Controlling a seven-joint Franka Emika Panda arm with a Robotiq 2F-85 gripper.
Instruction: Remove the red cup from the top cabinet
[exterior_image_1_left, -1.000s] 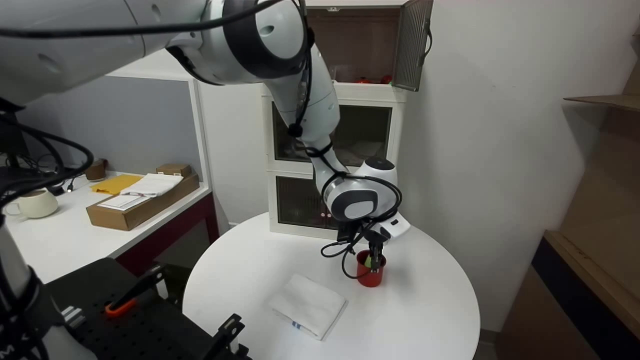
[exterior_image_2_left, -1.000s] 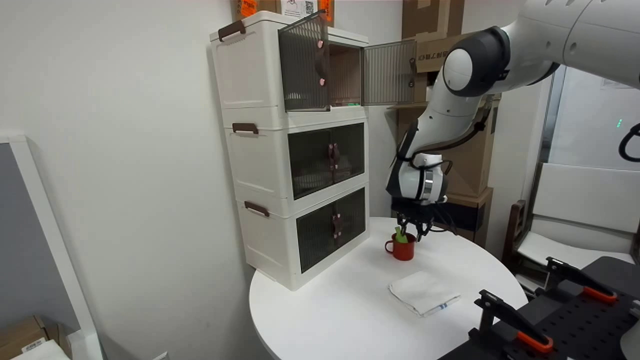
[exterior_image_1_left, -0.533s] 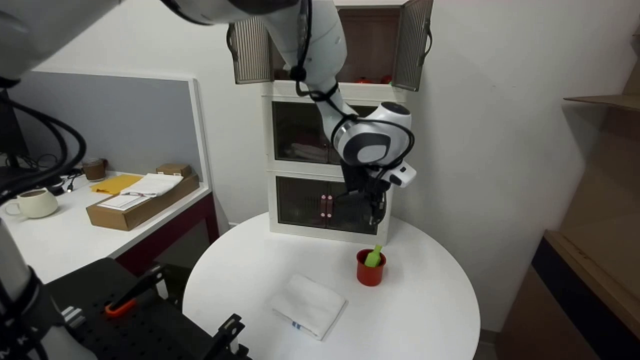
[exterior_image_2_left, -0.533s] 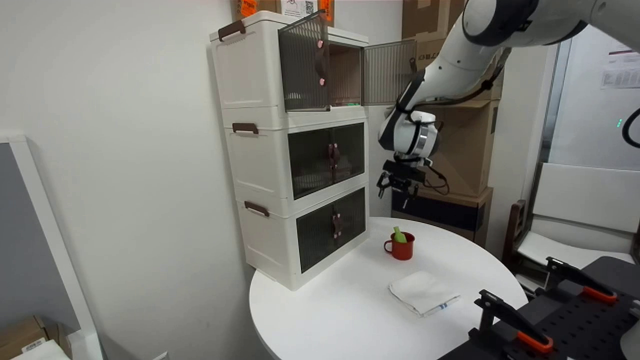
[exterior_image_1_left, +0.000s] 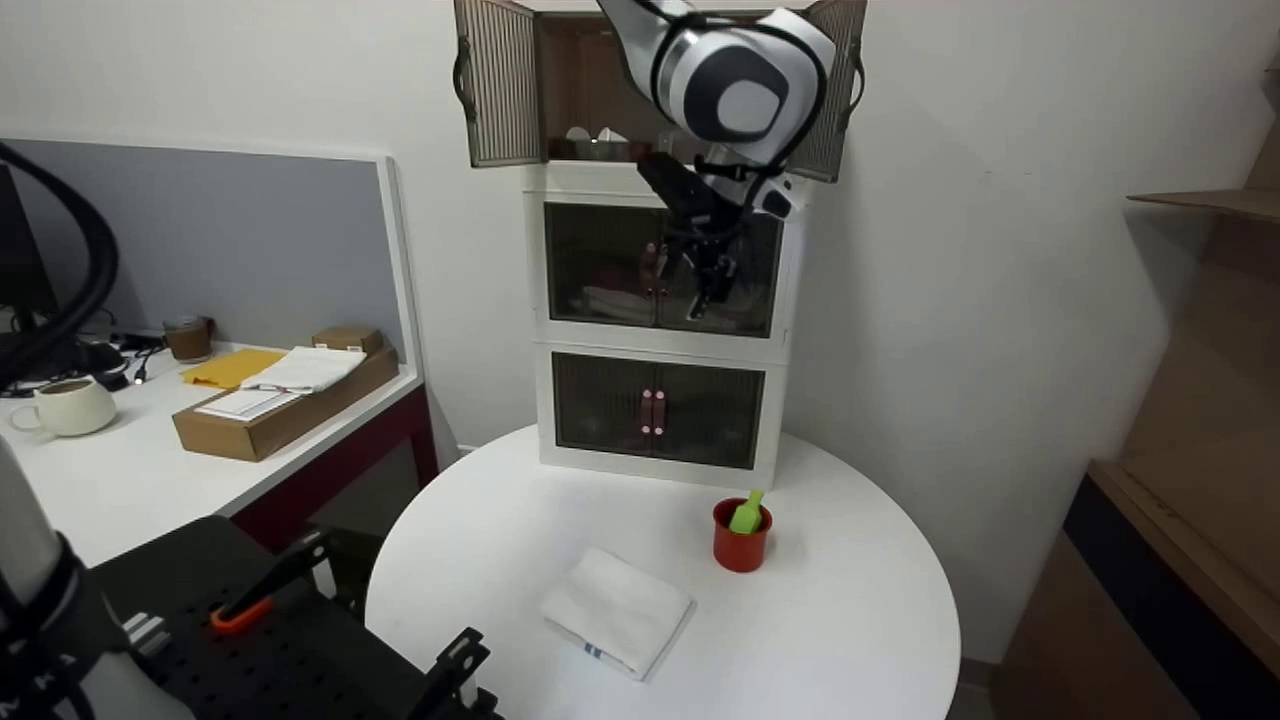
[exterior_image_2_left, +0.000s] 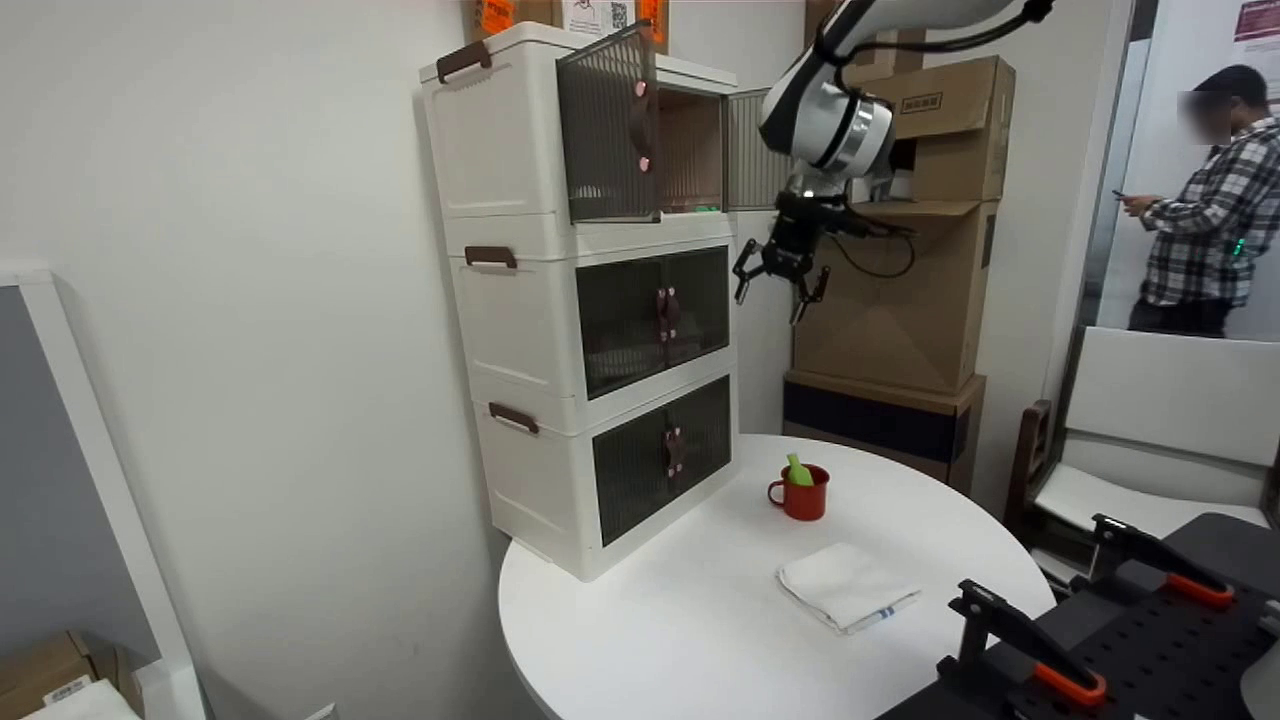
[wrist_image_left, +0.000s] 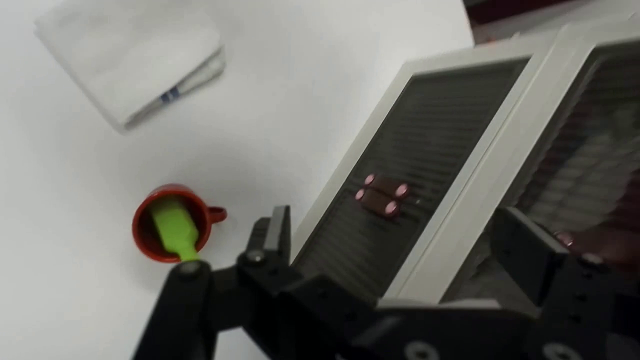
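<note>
Below top cabinet (exterior_image_2_left: 497, 140), red cup (exterior_image_2_left: 806, 502) on tbl (exterior_image_2_left: 680, 622), prob. bc task wants it out; gripper (exterior_image_2_left: 769, 306), also below, spread apart, empty.

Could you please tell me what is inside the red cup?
Inside the red cup is a green object, its narrow end sticking out above. Anything lying beneath it is covered and cannot be seen.

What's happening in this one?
A robot arm is at a round white table; its gripper hangs open in the air, holding nothing. The red cup stands upright on the table, not in the top cabinet, so the removal looks done. A green utensil sticks out of the cup, and a folded white cloth lies nearby. The top cabinet's doors stand open. A person in a plaid shirt stands in the background.
</note>
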